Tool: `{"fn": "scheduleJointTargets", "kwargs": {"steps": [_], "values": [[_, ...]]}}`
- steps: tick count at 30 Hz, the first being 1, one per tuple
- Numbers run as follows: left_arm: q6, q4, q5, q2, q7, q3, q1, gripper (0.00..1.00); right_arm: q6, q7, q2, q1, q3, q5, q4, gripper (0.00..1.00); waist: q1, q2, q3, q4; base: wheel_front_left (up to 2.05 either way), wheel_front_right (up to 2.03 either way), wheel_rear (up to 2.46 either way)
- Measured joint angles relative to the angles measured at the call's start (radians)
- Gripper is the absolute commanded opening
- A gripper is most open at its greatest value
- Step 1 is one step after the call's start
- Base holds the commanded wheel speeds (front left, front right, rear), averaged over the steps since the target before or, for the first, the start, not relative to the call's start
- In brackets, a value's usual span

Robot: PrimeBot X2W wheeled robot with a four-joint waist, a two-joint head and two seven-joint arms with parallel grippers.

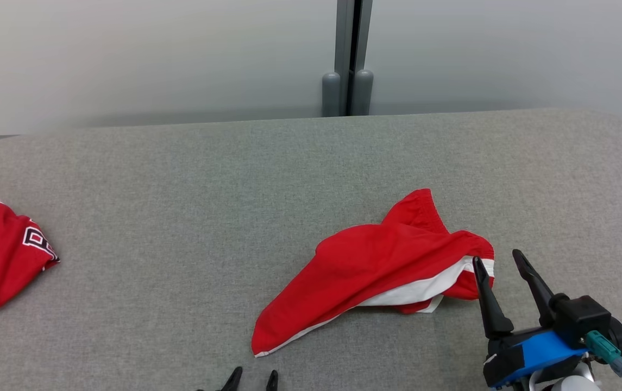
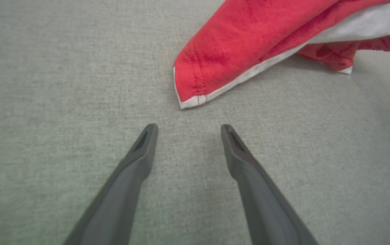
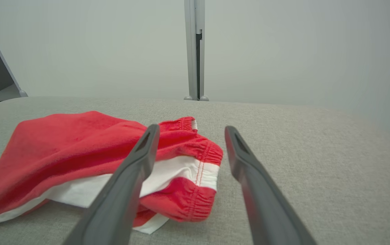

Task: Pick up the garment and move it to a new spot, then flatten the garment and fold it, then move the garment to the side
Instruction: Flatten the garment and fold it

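Observation:
The garment is a pair of red shorts with a white stripe, lying crumpled right of centre on the grey table. Its hemmed corner lies just ahead of my left gripper, which is open and empty above bare felt; the tips of the left gripper show at the head view's bottom edge. My right gripper stands open at the elastic waistband end, with one finger over the cloth's edge and nothing held. In the right wrist view the right gripper hovers by the waistband.
A second red garment with white trim and a black logo lies at the table's left edge. The grey felt table has rounded far corners. Behind it stands a pale wall with a grey post.

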Motion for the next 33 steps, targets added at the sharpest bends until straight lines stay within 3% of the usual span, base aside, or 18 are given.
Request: {"fn": "scheduleJointTargets", "kwargs": {"steps": [11, 12, 13, 15, 19, 21, 29, 33], "values": [[0.0, 0.032, -0.032, 0.0, 0.0, -0.02, -0.067, 0.98, 0.0, 0.0, -0.011, -0.011, 0.002, 0.005, -0.002, 1.0, 0.0, 0.0, 0.03, -0.025, 0.0, 0.0, 0.0], [-0.001, 0.033, -0.035, 0.0, 0.0, -0.023, -0.067, 0.83, 0.0, 0.0, -0.011, -0.011, 0.002, 0.005, -0.002, 1.0, 0.0, 0.0, 0.03, -0.026, 0.0, 0.0, 0.0], [-0.001, 0.033, -0.038, 0.0, 0.0, -0.024, -0.067, 0.51, 0.0, 0.0, -0.011, -0.011, 0.002, 0.005, -0.002, 1.0, 0.0001, 0.0, 0.031, -0.027, 0.0, 0.0, 0.0], [-0.003, 0.033, -0.038, 0.0, 0.0, -0.027, -0.068, 0.3, 0.0, 0.0, -0.011, -0.011, 0.001, 0.005, -0.002, 1.0, 0.0001, 0.0, 0.031, -0.028, 0.0, 0.0, 0.0], [-0.008, 0.028, -0.039, 0.0, 0.0, -0.023, -0.067, 0.16, 0.0, 0.0, -0.011, -0.011, -0.005, 0.008, -0.001, 1.0, 0.0001, 0.0001, 0.029, -0.023, 0.0, 0.0, 0.0], [-0.012, 0.013, -0.037, 0.0, 0.0, -0.016, -0.065, 0.0, 0.0, 0.0, -0.011, -0.011, -0.007, 0.009, 0.0, 1.0, 0.0, 0.0, 0.026, -0.019, 0.0, 0.0, 0.0], [-0.026, -0.132, -0.021, 0.0, 0.0, 0.058, -0.055, 0.0, 0.0, 0.0, -0.009, -0.011, -0.008, 0.009, 0.001, 1.0, 0.0, 0.0, 0.022, -0.004, 0.0, 0.0, 0.0], [-0.01, -0.141, -0.052, 0.0, 0.0, 0.107, -0.062, 0.0, 0.0, 0.0, -0.008, -0.014, -0.006, 0.009, 0.004, 1.0, 0.0, 0.0, 0.038, -0.008, 0.0, 0.0, 0.0]]}}
